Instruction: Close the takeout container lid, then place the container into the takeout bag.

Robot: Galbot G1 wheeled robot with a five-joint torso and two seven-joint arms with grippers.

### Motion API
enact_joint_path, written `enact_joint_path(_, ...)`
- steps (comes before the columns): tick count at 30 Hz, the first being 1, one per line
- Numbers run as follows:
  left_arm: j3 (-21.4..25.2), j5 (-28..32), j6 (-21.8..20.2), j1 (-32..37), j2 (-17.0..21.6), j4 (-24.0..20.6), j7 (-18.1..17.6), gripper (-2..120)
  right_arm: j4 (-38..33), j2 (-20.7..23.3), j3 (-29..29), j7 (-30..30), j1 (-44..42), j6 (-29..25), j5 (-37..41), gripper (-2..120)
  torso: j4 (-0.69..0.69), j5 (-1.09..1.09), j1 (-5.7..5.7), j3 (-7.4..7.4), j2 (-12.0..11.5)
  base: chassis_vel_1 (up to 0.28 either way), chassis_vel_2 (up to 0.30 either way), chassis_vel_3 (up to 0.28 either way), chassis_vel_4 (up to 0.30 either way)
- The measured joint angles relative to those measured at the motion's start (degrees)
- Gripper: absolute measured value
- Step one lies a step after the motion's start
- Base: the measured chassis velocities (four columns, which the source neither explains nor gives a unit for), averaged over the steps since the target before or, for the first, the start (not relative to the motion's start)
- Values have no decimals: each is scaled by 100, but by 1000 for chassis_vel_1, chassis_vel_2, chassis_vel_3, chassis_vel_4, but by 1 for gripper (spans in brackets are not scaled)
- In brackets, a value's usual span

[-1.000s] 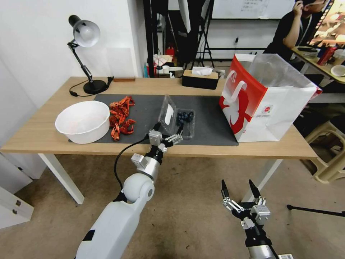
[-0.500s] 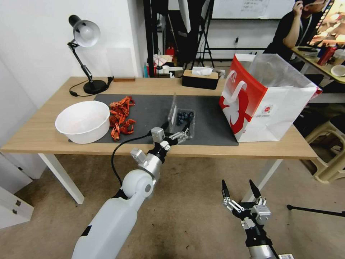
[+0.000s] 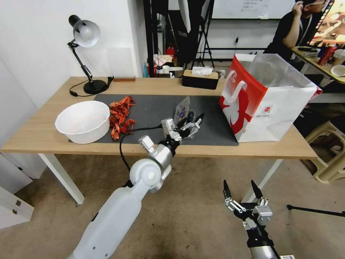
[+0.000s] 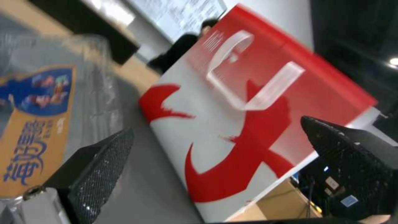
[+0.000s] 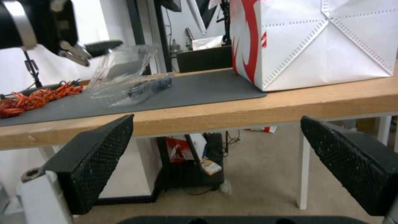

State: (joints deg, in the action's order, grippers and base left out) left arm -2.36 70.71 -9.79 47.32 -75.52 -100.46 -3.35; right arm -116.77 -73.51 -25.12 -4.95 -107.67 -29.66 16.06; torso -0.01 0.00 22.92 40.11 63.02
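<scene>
Takeout container (image 3: 187,118): thin clear plastic, glossy.
Lid (image 3: 182,108): same clear plastic, bearing a smooth printed label.
Takeout bag (image 3: 266,104): matt red-and-white non-woven fabric with stitched-looking seams, filmy clear plastic liner on top.
Mat (image 3: 151,108): dark grey, matt, smooth.
Table (image 3: 43,133): light wood grain.
Left gripper (image 3: 192,124): black fingers, pads finely textured.
Bowl (image 3: 83,121): white, smooth.
</scene>
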Motion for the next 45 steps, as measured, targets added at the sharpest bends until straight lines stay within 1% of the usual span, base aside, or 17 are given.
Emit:
enact_joint_path(1,0,0,0,0,0,0,0,100,0,0,0,0,0,0,0,100,0,0,0,0,0,0,0,0,0)
enact_joint_path(3,4,395,-263,-156,-40,86,-432,100,18,-10,-11,1,-21,-33,2,100,1,0,0,0,0,0,0,0,0)
enact_joint_path(4,4,395,-263,-156,-40,86,-432,100,18,-10,-11,1,-21,-33,2,100,1,0,0,0,0,0,0,0,0)
enact_joint_path(7,45,832,-531,-271,-87,183,-1024,100,34,-16,-20,5,-35,-54,8,100,1,0,0,0,0,0,0,0,0)
enact_joint_path(12,53,1065,-642,-361,-124,281,-1396,95,33,-15,-19,19,-36,-54,24,100,1,0,-1,0,0,0,0,0,0)
enact_joint_path(20,27,1009,-756,-468,-128,351,-2020,63,-257,114,-48,163,71,216,396,100,1,1,0,0,0,0,0,0,0)
enact_joint_path(21,27,1009,-756,-468,-128,351,-2020,63,-257,114,-48,163,71,216,396,100,1,1,0,0,0,0,0,0,0)
enact_joint_path(22,23,950,-804,-438,-118,343,-2134,51,-456,271,-129,366,203,470,957,100,1,0,-1,0,0,0,0,0,0)
enact_joint_path(25,18,906,-822,-413,-112,335,-2200,36,-724,520,-288,567,487,993,1924,100,1,-1,0,0,0,0,0,0,0)
enact_joint_path(27,19,902,-822,-411,-107,335,-2208,33,-830,619,-344,575,632,1212,2358,100,0,0,-1,0,0,0,0,0,0)
enact_joint_path(29,28,898,-806,-412,-95,335,-2220,23,-1028,829,-446,426,1067,1690,3441,100,0,1,0,0,0,0,0,0,0)
enact_joint_path(31,30,898,-800,-412,-91,335,-2221,19,-1056,876,-461,372,1192,1780,3658,100,-1,0,-1,0,0,0,0,0,0)
enact_joint_path(32,31,897,-788,-412,-84,335,-2223,13,-1093,1033,-502,177,1618,2048,4344,100,3,0,-1,0,0,0,0,0,0)
enact_joint_path(33,31,897,-788,-412,-84,335,-2223,13,-1093,1033,-502,177,1618,2048,4344,100,3,0,-1,0,0,0,0,0,0)
enact_joint_path(35,33,897,-772,-404,-77,335,-2227,2,-1032,1228,-534,-42,2130,2383,5166,100,3,0,0,0,0,0,0,0,0)
enact_joint_path(40,37,888,-759,-380,-58,342,-2249,0,-538,1616,-401,-337,2996,3057,6560,100,0,2,0,1,-1,0,0,0,0)
enact_joint_path(45,39,884,-740,-388,-68,351,-2252,0,-242,1682,-246,-517,3508,3351,6994,100,1,1,1,1,-1,0,0,0,0)
